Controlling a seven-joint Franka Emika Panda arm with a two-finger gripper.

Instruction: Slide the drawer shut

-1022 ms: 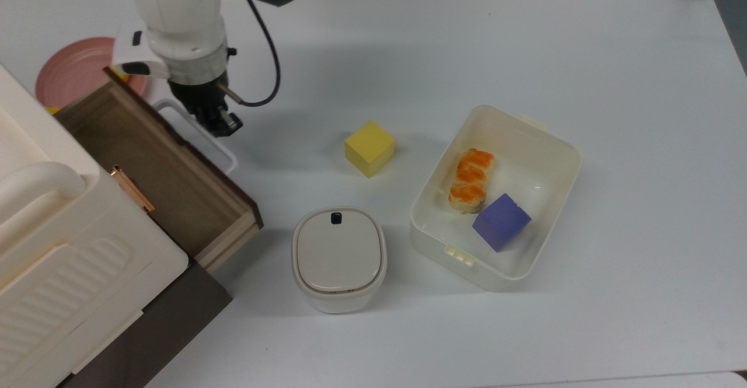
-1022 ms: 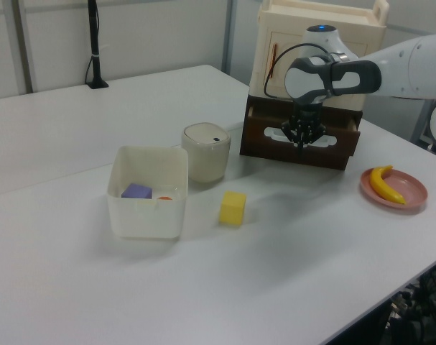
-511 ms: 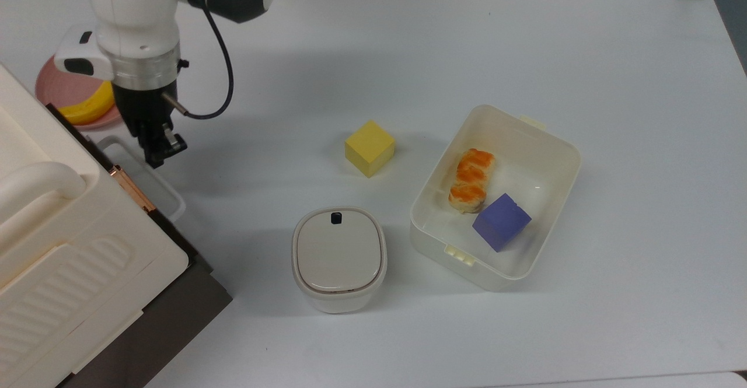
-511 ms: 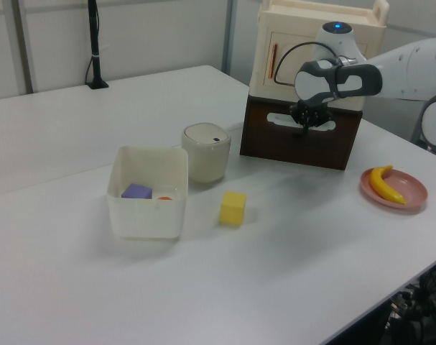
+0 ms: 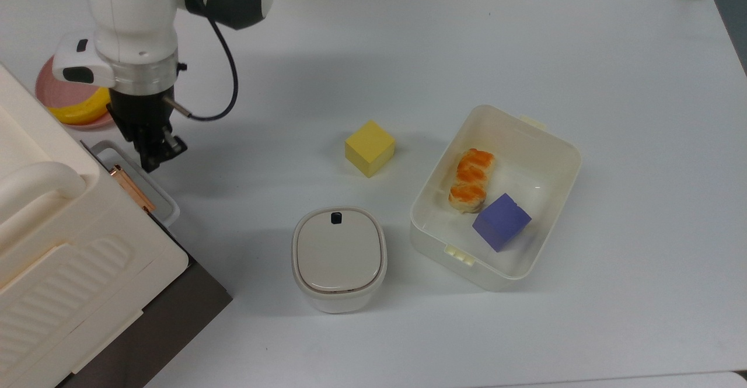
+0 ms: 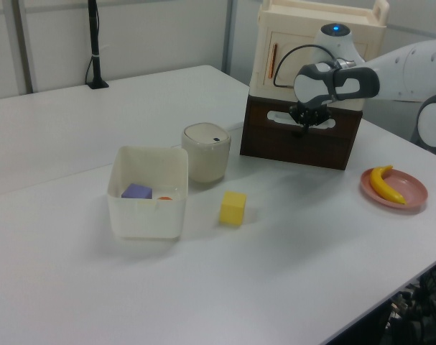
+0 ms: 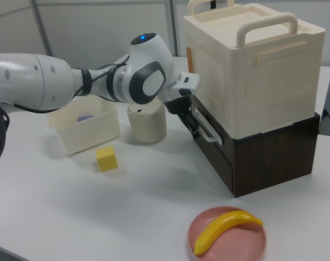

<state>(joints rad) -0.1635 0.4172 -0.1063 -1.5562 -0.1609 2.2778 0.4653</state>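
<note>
White table (image 5: 525, 44) | drawer (image 7: 224, 157) pushed in | tool (image 5: 153, 156) at handle (image 7: 207, 130)

The claw (image 5: 156, 156) stands nearly closed. The arm covers part of the pink plate (image 5: 49, 84) in the top view, whose left edge cuts off the cream cabinet (image 5: 52, 242). The drawer's (image 7: 211, 155) inside is hidden.

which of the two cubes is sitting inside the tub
The purple cube. It rests in the cream tub beside the orange-topped pastry; the yellow cube stands alone on the bare table, outside the tub on the top view's left.
</note>
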